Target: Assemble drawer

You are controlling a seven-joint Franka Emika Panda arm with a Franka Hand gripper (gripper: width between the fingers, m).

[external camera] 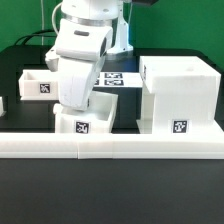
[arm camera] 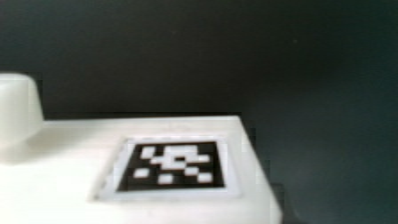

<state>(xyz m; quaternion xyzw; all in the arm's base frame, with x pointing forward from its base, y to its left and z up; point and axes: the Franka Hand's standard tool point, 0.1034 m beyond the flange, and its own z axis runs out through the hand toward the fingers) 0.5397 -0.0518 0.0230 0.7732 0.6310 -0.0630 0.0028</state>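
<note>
- Exterior view: the white arm [external camera: 80, 60] leaned down over the black table [external camera: 110, 190], its lower end right above the front tray [external camera: 100, 120].
- The fingers [external camera: 84, 107] sat at that lower end, hidden between the hand's body and the tray. I could not tell how far apart they stood, nor whether they had hold of anything.
- The front tray was a small white box with a black-and-white tag on the face toward the camera. It stood just behind the border wall [external camera: 150, 147], beside the housing [external camera: 178, 90] and on its exterior-view left.
- The housing, large and boxy, stood upright on the exterior view's right, close behind the border wall, a tag low on its front face.
- The back tray [external camera: 38, 82] stood farther back on the exterior view's left, well apart from the housing, open side up, with a tag on its front.
- The marker board [external camera: 118, 80] lay flat on the table behind the arm, between the back tray and the housing.
- Wrist view: blurred, a flat white surface carrying one square tag [arm camera: 175, 165], dark table beyond it.
- A rounded white shape [arm camera: 15, 110] stood at the frame's edge. What it was could not be made out.
</note>
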